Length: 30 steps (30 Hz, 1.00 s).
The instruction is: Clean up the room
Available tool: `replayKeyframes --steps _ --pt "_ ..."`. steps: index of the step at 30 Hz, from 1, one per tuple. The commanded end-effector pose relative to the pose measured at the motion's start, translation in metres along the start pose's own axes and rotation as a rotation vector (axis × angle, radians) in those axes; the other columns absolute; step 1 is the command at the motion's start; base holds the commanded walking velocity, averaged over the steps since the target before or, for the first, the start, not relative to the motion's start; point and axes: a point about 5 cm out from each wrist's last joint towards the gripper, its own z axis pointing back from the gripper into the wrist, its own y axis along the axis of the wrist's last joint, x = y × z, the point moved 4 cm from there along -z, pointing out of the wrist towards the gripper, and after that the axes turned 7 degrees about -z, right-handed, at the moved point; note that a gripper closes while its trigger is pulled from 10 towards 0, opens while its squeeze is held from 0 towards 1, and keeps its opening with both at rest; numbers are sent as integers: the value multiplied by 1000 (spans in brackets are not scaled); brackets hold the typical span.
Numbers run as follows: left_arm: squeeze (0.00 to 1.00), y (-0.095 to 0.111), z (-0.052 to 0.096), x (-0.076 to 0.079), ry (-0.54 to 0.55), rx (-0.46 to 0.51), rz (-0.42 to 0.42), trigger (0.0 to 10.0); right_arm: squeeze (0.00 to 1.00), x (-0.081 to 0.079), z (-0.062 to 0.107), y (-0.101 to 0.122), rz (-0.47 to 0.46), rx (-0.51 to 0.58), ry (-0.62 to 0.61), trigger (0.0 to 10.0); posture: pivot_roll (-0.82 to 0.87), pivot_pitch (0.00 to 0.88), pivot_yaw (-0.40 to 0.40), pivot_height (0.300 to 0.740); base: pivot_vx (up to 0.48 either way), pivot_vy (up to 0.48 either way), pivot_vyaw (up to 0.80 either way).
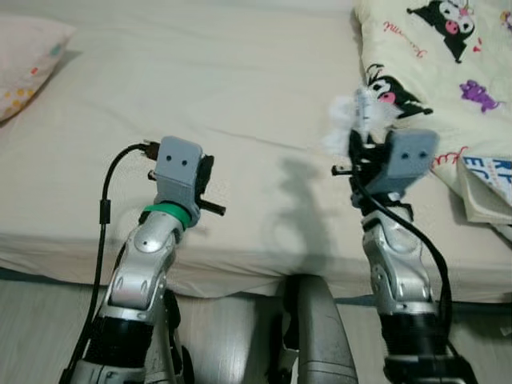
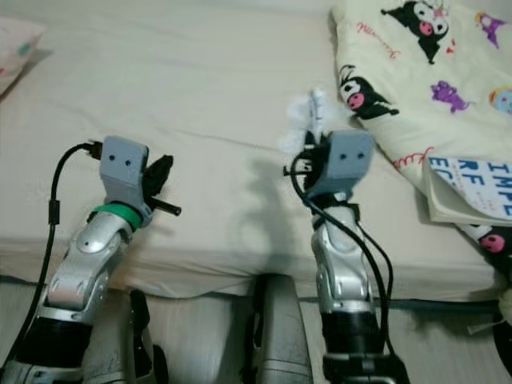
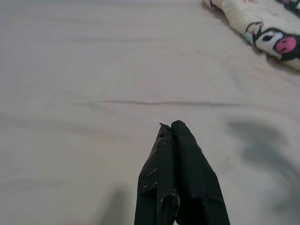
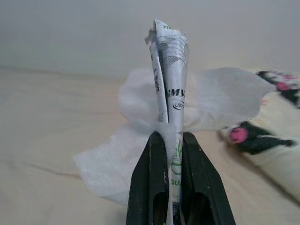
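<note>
- Right gripper (image 4: 174, 140) is up over the bed (image 1: 240, 96) near the blanket's (image 1: 448, 72) edge, fingers clamped on a folded wrapper (image 4: 171, 70) bunched with white tissue (image 4: 220, 98).
- Left gripper (image 3: 173, 129) hovers over the bed's front edge, fingers pressed together, holding nothing.
- Pillow (image 1: 24, 56) sits at the bed's far left corner.

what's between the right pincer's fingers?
The right pincer is shut on a folded printed wrapper together with white tissue. The wrapper's lower end is hidden between the fingers; its print is only partly readable.
</note>
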Motion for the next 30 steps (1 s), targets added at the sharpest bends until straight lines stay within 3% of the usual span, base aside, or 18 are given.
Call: replayKeyframes --steps 1,2,5,6,8,15,22,30 --pt "0 -3 3 -7 15 -21 45 10000 0 6 8 1 7 3 -46 10000 -68 106 25 556 0 0 0" --pt "0 -3 3 -7 15 -21 45 10000 0 6 8 1 7 3 -46 10000 -68 106 25 556 0 0 0" --pt "0 7 11 -40 140 23 -29 10000 0 6 18 -1 16 -16 -77 10000 -60 102 22 556 0 0 0" --pt "0 7 11 -40 140 23 -29 10000 0 6 18 -1 16 -16 -77 10000 -60 102 22 556 0 0 0" --pt "0 11 14 -52 190 49 -121 10000 0 4 20 -5 3 -40 -66 10000 -49 103 16 556 0 0 0" --pt "0 22 20 -61 261 110 -257 10000 0 1 17 -14 -29 -74 -44 10000 -27 91 -2 556 0 0 0" --pt "0 16 22 -64 301 80 -207 10000 0 0 13 -15 -2 -87 -42 10000 -22 70 -18 581 0 0 0" --pt "0 19 15 -54 276 107 -180 10000 0 0 9 -14 1 -88 -32 10000 -20 49 -27 616 0 0 0"
